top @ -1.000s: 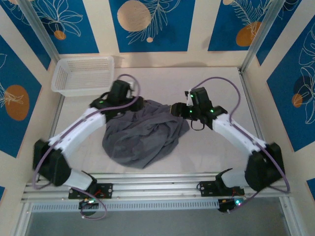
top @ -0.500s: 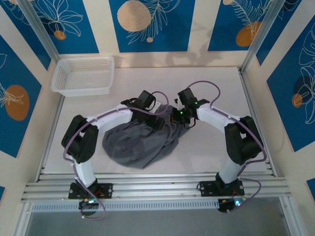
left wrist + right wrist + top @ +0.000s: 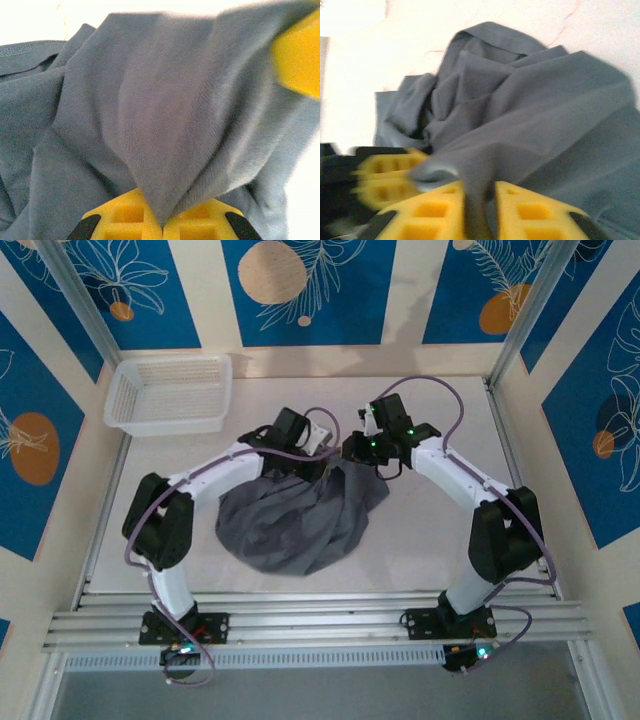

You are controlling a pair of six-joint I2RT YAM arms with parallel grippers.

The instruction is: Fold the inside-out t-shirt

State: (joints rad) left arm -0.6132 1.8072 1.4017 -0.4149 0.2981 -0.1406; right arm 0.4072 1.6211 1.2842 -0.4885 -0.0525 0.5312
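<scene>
Jaws on both sides clench far folds of the t-shirt (image 3: 290, 525); it's limp and light, so you should grip hems.

Wht mesh basket (image 3: 165, 425) on table (image 3: 440, 530), far-L corner

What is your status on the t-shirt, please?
Left pincer shut on grey t-shirt. Right pincer shut on it too. T-shirt crumpled, unfolded. Mesh basket apart, far left.
</scene>
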